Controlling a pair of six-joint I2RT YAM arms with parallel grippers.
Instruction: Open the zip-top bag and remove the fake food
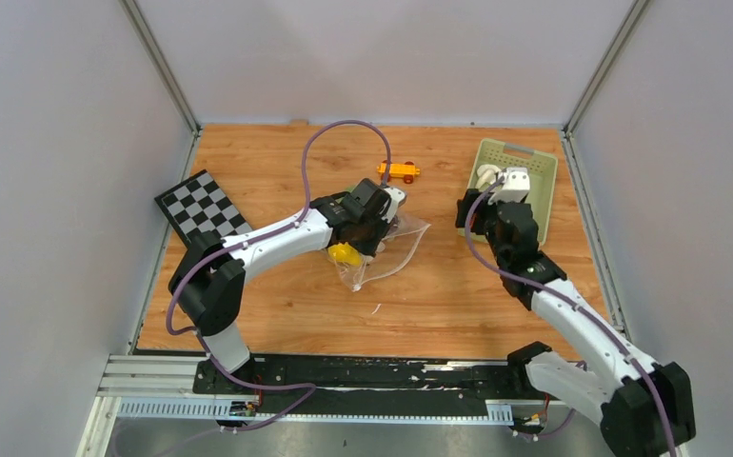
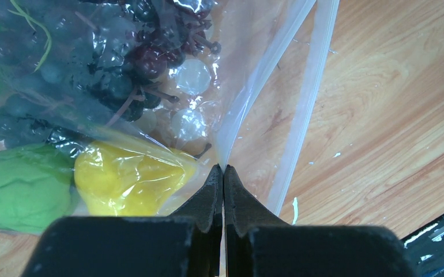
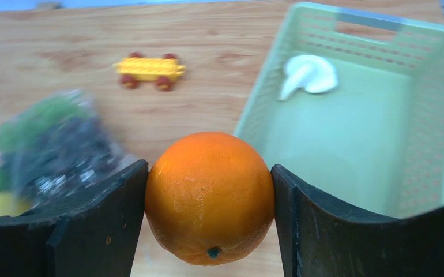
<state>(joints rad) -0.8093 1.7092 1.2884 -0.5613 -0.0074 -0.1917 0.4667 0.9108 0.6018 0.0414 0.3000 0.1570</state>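
**Clerk:** Jaws, left arm?

**Inspector:** Left gripper [image 2: 224, 168]: jaws closed tip to tip, pinching a fold of the zip-top bag [image 1: 396, 249]. The plastic runs up taut from the tips.

**Clerk:** Right arm?

**Inspector:** Right gripper [image 3: 209, 170]: jaws set wide, clamped on an orange ball [image 3: 209, 199], one pad on each side. The ball is clear of the surface [image 3: 64, 46].

**Clerk:** Location of the bag?

**Inspector:** Mid-surface, under the left gripper. Its zip strip [image 2: 309, 86] lies just right of the pinch and runs away from the camera.

**Clerk:** Contents?

**Inspector:** Yellow pear nearest the jaws, seen through the plastic. A green piece [image 2: 23, 187] touches it on the left. The grape bunch [image 2: 93, 63] sits beyond both, also under plastic.

**Clerk:** Farther out?

**Inspector:** Pale green basket [image 3: 433, 115] beyond the ball, to the right. A white mushroom [image 3: 311, 74] lies in it near the far wall. A yellow toy car [image 3: 149, 69] stands on the surface, apart from bag and basket. A checkerboard [image 1: 201, 205] lies flat at the far left.
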